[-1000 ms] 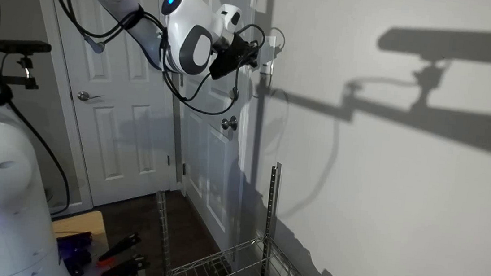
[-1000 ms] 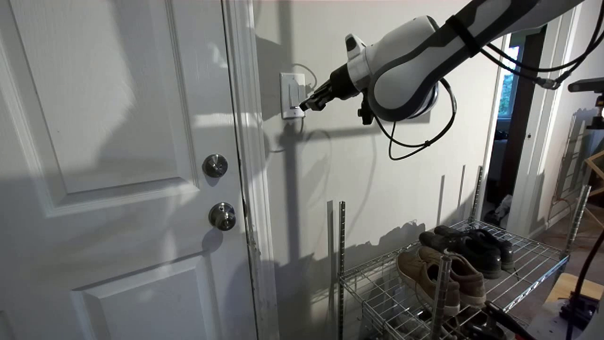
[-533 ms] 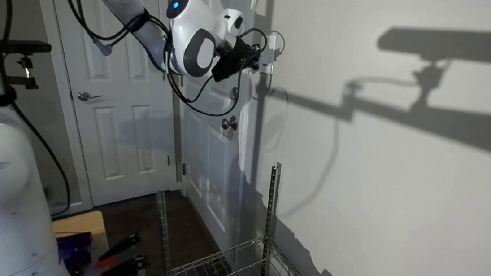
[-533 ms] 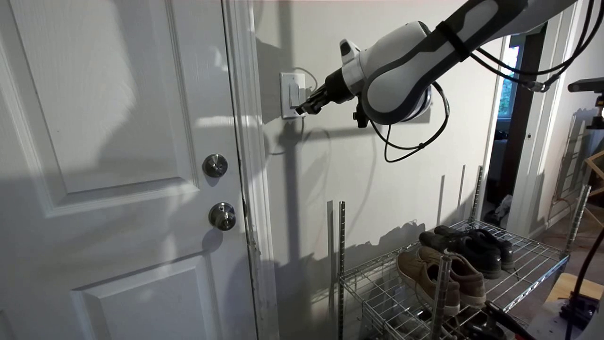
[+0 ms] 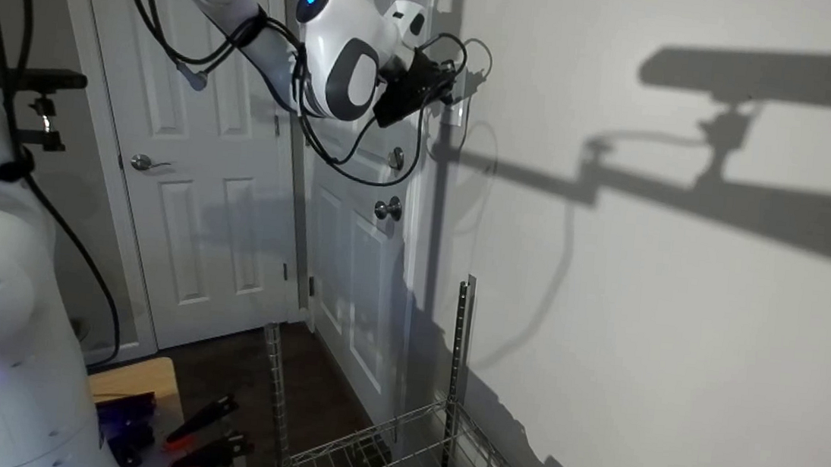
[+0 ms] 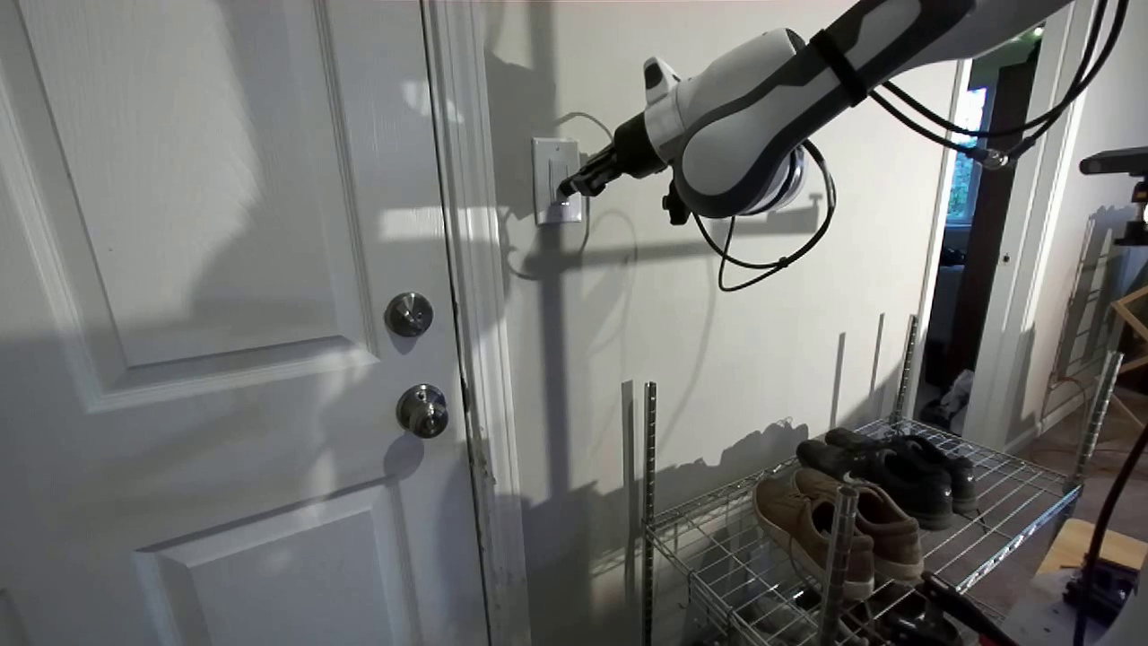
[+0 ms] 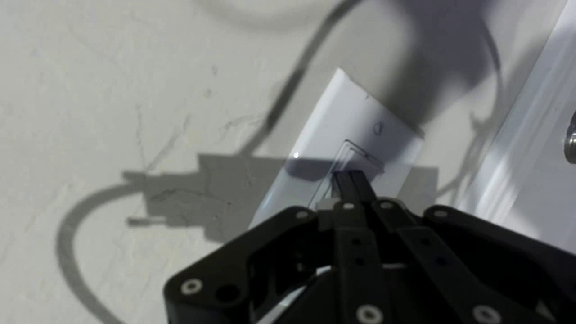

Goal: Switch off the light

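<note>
The light's switch is a white rectangular plate with a rocker on the wall. The switch plate [image 6: 543, 193] is beside the door frame in an exterior view, at a steep angle and partly hidden by the gripper in an exterior view [image 5: 455, 114], and tilted in the wrist view [image 7: 333, 112]. My gripper [image 6: 567, 188] is shut and empty, its fingertips over the lower part of the rocker. In the wrist view, the fingertips [image 7: 347, 174] overlap the rocker and hide its lower part. I cannot tell whether they touch it. No lamp is in view.
A white door with metal knobs [image 6: 421, 411] is left of the plate. A wire shelf [image 6: 717, 619] with brown shoes [image 6: 812, 520] and black shoes [image 6: 897, 475] stands below the arm. Its metal post [image 5: 459, 344] rises along the wall. Cables [image 5: 390, 184] hang from the arm.
My gripper has moved closer to the switch plate, dipping slightly and then rising. Its tips have gone from the plate's lower right edge to over the lower rocker. It stays shut.
</note>
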### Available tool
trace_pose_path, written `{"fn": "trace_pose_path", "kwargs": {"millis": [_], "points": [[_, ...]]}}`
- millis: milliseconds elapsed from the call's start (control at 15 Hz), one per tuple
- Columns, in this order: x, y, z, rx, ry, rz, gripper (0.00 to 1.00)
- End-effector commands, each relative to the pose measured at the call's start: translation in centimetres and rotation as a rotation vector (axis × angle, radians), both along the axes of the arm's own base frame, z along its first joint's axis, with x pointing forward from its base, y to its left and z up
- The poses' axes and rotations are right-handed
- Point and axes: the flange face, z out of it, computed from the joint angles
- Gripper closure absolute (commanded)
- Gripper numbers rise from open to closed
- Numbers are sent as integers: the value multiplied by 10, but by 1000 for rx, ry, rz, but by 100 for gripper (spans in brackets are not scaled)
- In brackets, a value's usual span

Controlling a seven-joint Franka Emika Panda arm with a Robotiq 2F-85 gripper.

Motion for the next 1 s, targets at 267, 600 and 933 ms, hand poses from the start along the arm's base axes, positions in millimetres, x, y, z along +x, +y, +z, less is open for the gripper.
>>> {"fn": "trace_pose_path", "kwargs": {"millis": [267,600,933], "points": [[9,1,-6,-22,4,-3,97],[21,10,30,4,-66,9,97],[6,6,19,-4,-47,1,97]]}}
